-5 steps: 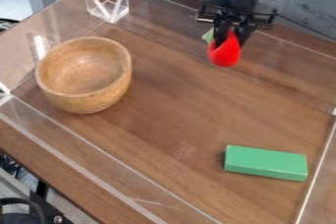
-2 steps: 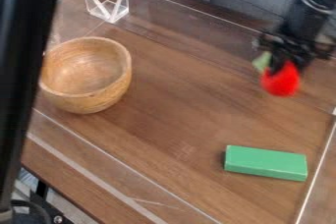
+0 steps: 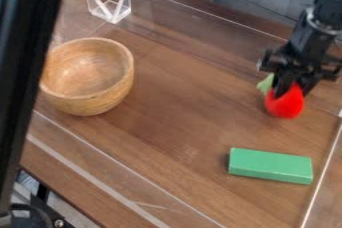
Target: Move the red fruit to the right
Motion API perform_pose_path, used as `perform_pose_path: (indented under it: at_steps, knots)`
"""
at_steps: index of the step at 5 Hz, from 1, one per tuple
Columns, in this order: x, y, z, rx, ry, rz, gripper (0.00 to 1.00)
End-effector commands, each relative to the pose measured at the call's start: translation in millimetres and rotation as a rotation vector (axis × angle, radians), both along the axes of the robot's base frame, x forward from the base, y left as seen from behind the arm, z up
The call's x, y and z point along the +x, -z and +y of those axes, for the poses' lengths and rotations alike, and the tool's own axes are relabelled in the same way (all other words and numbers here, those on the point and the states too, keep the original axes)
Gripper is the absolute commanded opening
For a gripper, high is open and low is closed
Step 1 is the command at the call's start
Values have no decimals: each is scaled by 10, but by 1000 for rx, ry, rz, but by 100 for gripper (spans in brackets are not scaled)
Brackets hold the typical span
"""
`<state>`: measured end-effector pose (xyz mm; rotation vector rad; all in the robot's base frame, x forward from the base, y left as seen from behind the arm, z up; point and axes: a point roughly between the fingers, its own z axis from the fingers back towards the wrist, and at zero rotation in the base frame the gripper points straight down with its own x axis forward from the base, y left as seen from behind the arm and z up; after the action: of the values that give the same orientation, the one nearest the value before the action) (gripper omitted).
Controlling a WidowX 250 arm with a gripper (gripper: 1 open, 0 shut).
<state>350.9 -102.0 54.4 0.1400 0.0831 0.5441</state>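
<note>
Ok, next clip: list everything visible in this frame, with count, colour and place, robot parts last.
Round wooden bowl: one, light brown, left side of the table, empty.
Small rounded toy red fruit: one, bright red with a green cap, far right, between the gripper's fingers.
Flat rectangular green block: one, green, front right, lying flat.
Clear plastic folded piece: one, transparent, back left.
Wooden table: one, dark brown, with clear low walls.
Dark blurred bar: one, black, left edge, close to the camera.
Gripper: one, black, pointing down, closed on the red fruit.
</note>
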Motion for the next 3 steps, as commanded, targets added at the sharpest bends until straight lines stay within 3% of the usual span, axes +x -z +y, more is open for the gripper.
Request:
perform_pose_path:
  at_steps: [1, 3]
  knots:
    - [-101, -324, -42, -50, 66, -63, 0]
    - [-246, -350, 50, -45, 63, -30, 0]
